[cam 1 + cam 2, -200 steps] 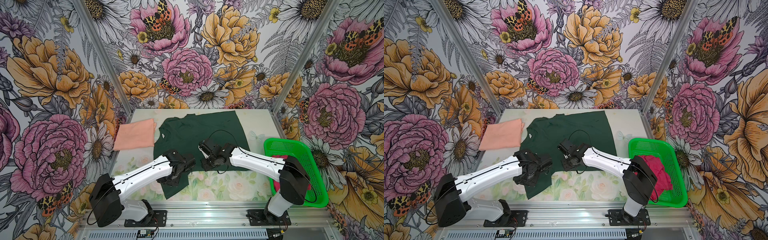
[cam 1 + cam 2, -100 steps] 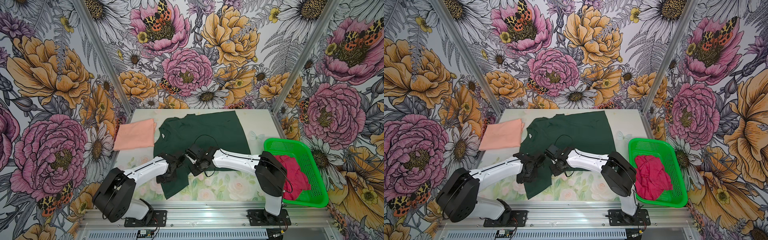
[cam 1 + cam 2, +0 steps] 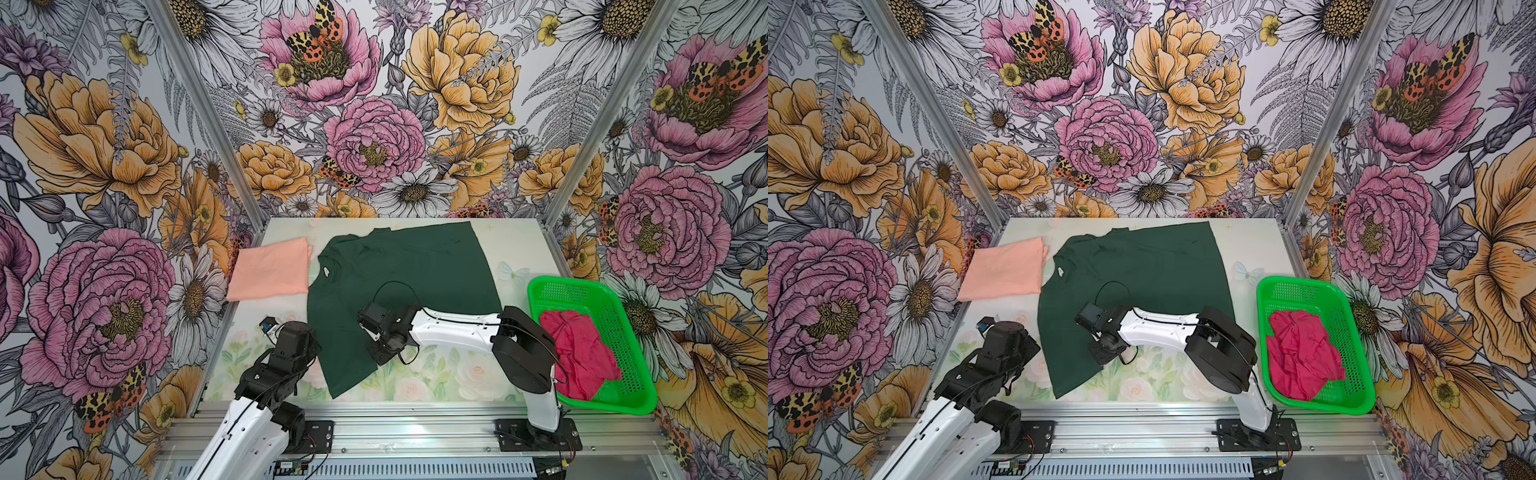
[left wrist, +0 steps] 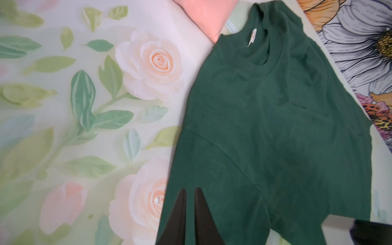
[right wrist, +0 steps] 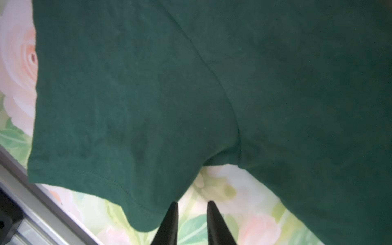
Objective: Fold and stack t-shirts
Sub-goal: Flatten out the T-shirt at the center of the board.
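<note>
The dark green t-shirt [image 3: 407,270] lies spread across the middle of the surface [image 3: 436,382]. The left hand [image 4: 189,189], pressed together, hovers over its near sleeve [image 3: 345,370]. The right hand [image 5: 192,204], slightly spread and empty, sits at that sleeve's edge. It should probably pinch both layers before folding inward.

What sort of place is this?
Probably a robot test booth, not a home: floral walls on metal framing enclose a small table, the left arm and right arm are bolted to a rail, and a green shirt lies spread.
</note>
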